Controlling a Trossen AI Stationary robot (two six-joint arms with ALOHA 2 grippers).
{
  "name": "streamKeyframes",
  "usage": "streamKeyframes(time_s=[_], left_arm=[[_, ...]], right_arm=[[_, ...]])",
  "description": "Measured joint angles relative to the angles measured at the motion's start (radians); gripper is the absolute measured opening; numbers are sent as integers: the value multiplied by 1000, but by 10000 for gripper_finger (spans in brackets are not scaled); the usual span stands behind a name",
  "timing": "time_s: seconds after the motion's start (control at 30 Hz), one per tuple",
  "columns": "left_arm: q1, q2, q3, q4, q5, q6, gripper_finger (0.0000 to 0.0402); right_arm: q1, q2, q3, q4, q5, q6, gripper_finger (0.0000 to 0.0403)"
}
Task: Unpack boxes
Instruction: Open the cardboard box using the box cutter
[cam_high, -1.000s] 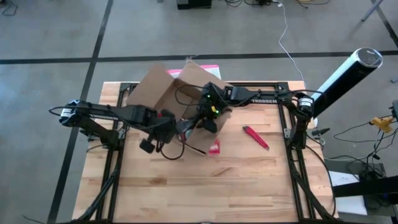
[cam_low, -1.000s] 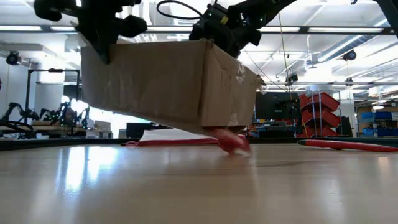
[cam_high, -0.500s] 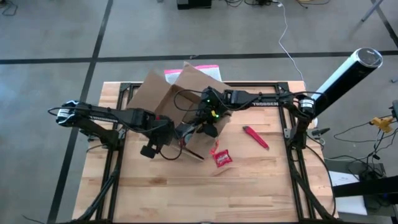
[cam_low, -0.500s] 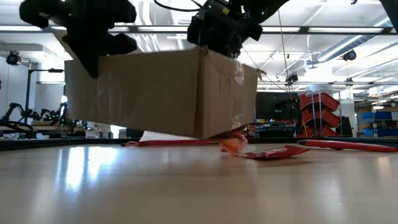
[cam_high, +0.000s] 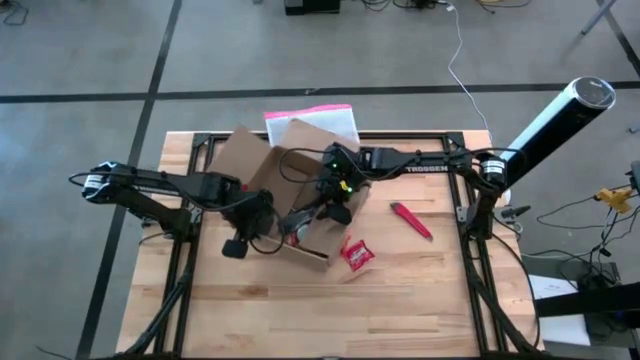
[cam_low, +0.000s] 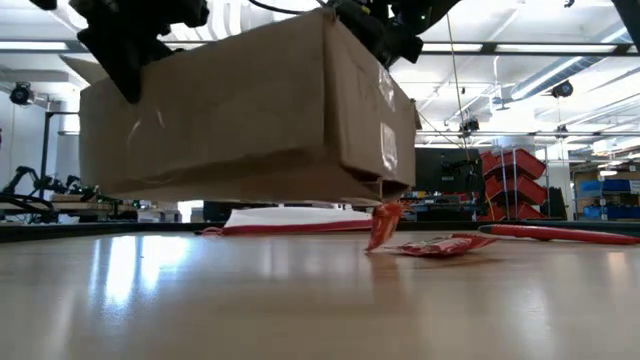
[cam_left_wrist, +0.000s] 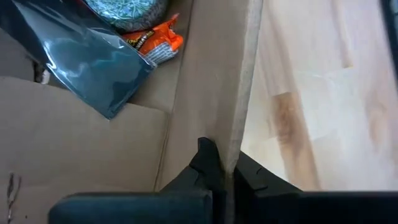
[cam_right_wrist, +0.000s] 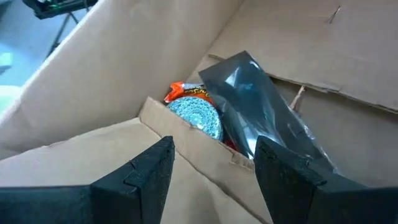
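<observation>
Tilted further since before, the cardboard box (cam_low: 240, 110) hangs pinched by left claw (cam_left_wrist: 227, 171); right claw (cam_right_wrist: 214, 165) gapes open.

Setting: robotics lab or workshop.
Floor (cam_high: 80, 60): bare grey concrete with dark marking lines.
Ceiling: exposed beams and strip lights (cam_low: 560, 46).
Storage: stacked red bins (cam_low: 513, 170) at the back.
Work surface (cam_high: 400, 300): wooden top on black frame.

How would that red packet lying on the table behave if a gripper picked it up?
The red packet looks like a thin, crinkled wrapper lying nearly flat on the table, so it is probably light and floppy. Its glossy film may be slippery, and so low a profile could be hard to grasp.
</observation>
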Motion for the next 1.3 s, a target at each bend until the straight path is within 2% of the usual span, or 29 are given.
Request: streamKeyframes(time_s=[0.3,0.6,0.7,1.03,1.3], left_arm=[[0,0,-112,89,97,-74,0],[-1,-101,-235,288,97,-154,0],[7,-132,-266,317,97,-177,0],[8,-177,-353,350,104,-228,0],[10,-174,-366,384,104,-228,0]], right_arm=[[7,-17,0,-40,-54,14,199],[29,-86,1,-326,-52,-73,199],[58,-93,-1,-369,-44,-72,199],[122,-110,-2,-363,-30,-21,199],[123,-205,-4,-360,8,23,199]])
